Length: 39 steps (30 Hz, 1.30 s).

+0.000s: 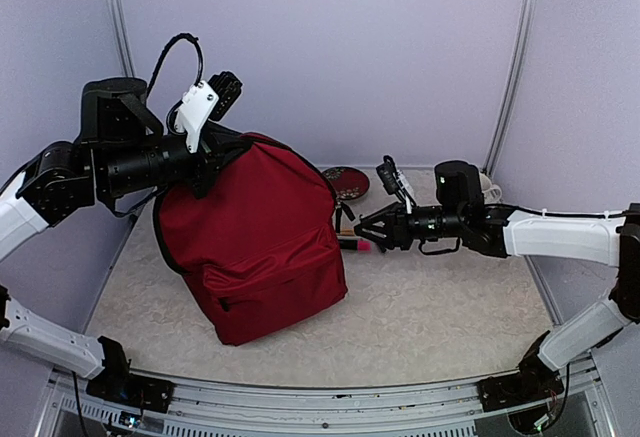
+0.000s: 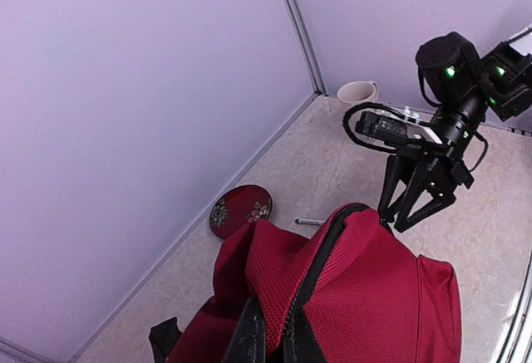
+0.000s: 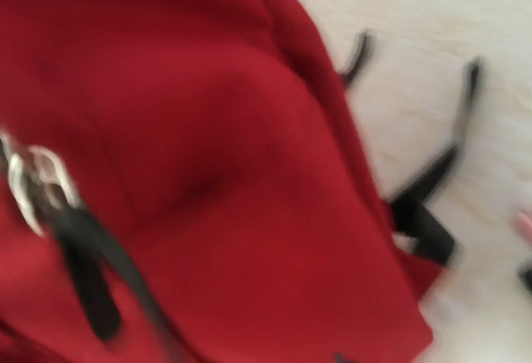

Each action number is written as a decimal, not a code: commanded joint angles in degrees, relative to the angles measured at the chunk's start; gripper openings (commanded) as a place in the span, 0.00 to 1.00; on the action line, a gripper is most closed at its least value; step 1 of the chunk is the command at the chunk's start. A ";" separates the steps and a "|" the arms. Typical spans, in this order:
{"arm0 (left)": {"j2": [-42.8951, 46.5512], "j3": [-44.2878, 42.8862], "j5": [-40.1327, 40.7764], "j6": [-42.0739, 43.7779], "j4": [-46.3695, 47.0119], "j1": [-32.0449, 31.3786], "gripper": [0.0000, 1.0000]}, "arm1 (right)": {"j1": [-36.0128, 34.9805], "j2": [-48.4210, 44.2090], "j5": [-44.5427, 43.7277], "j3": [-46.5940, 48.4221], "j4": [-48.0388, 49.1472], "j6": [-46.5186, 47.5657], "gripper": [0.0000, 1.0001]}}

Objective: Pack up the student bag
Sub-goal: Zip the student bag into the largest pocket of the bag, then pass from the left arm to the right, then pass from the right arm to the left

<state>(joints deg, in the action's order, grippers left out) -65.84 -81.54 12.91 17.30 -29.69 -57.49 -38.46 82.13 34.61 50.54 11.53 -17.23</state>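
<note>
Left gripper (image 2: pixel 273 334) pinches the bag (image 1: pixel 255 247) upright; the right gripper (image 1: pixel 368 229), spread and empty, could topple it by nudging.

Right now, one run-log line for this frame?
left gripper: shut on student bag top edge | right gripper: open, empty, beside bag | bag: upright on table | pen, mug: unpacked
</note>
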 commanded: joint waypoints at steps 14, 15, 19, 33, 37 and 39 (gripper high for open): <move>3.85 5.62 0.38 -8.02 12.48 3.07 0.00 | -13.80 -1.03 -11.67 0.62 6.66 3.33 0.95; 3.91 5.62 -0.64 -7.94 12.08 3.13 0.00 | -13.77 0.32 -11.73 1.66 7.15 3.42 0.94; 3.11 5.70 -2.61 -6.92 10.89 4.41 0.00 | -13.92 4.88 -6.04 4.13 10.27 2.64 0.65; 5.91 25.23 -5.52 -8.48 22.75 6.89 0.84 | -8.57 1.62 -5.33 2.71 11.05 -0.92 0.00; 4.48 27.02 -13.40 -11.65 22.81 9.11 0.96 | -6.04 2.01 -4.19 5.42 3.64 1.93 0.00; 3.09 27.00 -13.68 -12.38 21.75 9.38 0.97 | -6.01 1.59 -5.36 5.68 2.14 3.38 0.00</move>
<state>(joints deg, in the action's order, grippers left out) -61.23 -55.51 3.90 7.84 -8.16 -49.50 -45.71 86.72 29.50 53.15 16.62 -16.51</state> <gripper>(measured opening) 0.961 0.050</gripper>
